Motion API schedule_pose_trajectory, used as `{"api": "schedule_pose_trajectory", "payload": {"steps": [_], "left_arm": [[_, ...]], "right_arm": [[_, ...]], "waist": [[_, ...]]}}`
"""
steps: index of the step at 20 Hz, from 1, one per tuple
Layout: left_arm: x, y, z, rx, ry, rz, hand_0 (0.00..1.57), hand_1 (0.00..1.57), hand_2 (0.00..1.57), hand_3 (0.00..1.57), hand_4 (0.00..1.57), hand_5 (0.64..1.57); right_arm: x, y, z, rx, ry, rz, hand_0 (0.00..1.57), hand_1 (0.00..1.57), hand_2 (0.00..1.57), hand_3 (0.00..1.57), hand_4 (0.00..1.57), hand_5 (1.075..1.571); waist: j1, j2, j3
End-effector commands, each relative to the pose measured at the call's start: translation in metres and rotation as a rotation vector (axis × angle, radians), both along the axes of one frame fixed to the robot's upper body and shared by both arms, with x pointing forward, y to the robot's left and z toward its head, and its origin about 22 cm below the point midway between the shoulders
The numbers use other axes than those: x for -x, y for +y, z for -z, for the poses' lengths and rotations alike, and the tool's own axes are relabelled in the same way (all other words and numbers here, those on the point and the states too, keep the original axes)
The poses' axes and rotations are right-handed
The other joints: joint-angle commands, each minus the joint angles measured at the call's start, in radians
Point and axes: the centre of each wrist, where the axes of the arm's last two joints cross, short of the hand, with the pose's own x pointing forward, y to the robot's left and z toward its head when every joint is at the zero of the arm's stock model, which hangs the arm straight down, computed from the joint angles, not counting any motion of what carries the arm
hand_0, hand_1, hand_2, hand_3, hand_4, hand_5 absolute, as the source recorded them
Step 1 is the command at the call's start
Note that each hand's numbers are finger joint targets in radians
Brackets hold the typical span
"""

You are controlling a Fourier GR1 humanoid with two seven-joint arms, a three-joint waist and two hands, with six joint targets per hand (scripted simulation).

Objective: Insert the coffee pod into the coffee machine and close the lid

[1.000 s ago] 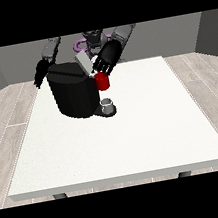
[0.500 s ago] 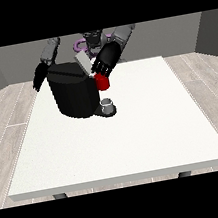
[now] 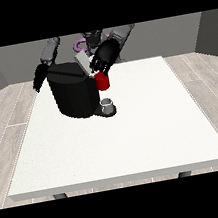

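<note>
Centrally, black coffee machine [image 3: 74,94] on white table [image 3: 136,136], hand at the view's right [image 3: 104,58] over its top, fingers' state unclear

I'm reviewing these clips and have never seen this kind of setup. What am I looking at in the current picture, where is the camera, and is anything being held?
The camera stands across a large white table and faces a humanoid robot at the top of the view. Its two arms reach over the table towards you, each ending in a black hand. On the table stands a black coffee machine, with a small grey cup at its base. The hand at the view's right is over the machine's top front, just above a red thing at the machine. The hand at the view's left hangs beside the machine. I cannot tell whether either hand holds anything.
</note>
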Motion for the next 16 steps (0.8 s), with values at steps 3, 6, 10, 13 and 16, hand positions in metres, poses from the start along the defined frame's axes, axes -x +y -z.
{"api": "schedule_pose_trajectory", "payload": {"steps": [3, 6, 10, 13, 16], "left_arm": [[0.003, 0.015, -0.012, -0.061, -0.1, -0.067, 1.23, 1.23, 1.24, 1.16, 0.0, 1.571], [0.002, 0.015, 0.016, -0.135, -0.089, -0.019, 1.21, 1.21, 1.22, 1.1, 0.0, 1.571], [0.001, 0.025, 0.023, -0.158, -0.086, -0.057, 1.16, 1.16, 1.18, 1.05, 0.0, 1.571], [-0.001, 0.005, 0.023, -0.125, -0.087, -0.045, 1.1, 1.1, 1.13, 0.99, 0.0, 1.571], [-0.002, 0.013, 0.017, -0.117, -0.102, -0.043, 1.11, 1.11, 1.13, 0.97, 0.0, 1.571]], "right_arm": [[-0.005, -0.006, -0.02, 0.029, -0.062, -0.036, 0.0, 0.0, 0.0, 0.0, 0.14, 1.571], [-0.003, -0.001, -0.016, -0.001, -0.03, -0.01, 0.0, 0.0, 0.0, 0.0, 0.0, 1.571], [0.001, 0.001, -0.016, 0.026, -0.038, -0.017, 0.0, 0.0, 0.0, 0.0, 0.0, 1.571], [-0.008, -0.016, -0.022, -0.006, -0.026, 0.0, 0.0, 0.0, 0.0, 0.0, 0.0, 1.571], [-0.002, -0.001, -0.022, 0.007, -0.039, -0.021, 0.0, 0.0, 0.0, 0.0, 0.0, 1.571]], "waist": [[-0.045, 0.055, -0.0002], [-0.012, 0.042, -0.0003], [-0.03, 0.034, -0.0004], [-0.021, 0.048, 0.0], [-0.038, 0.036, -0.0002]]}}
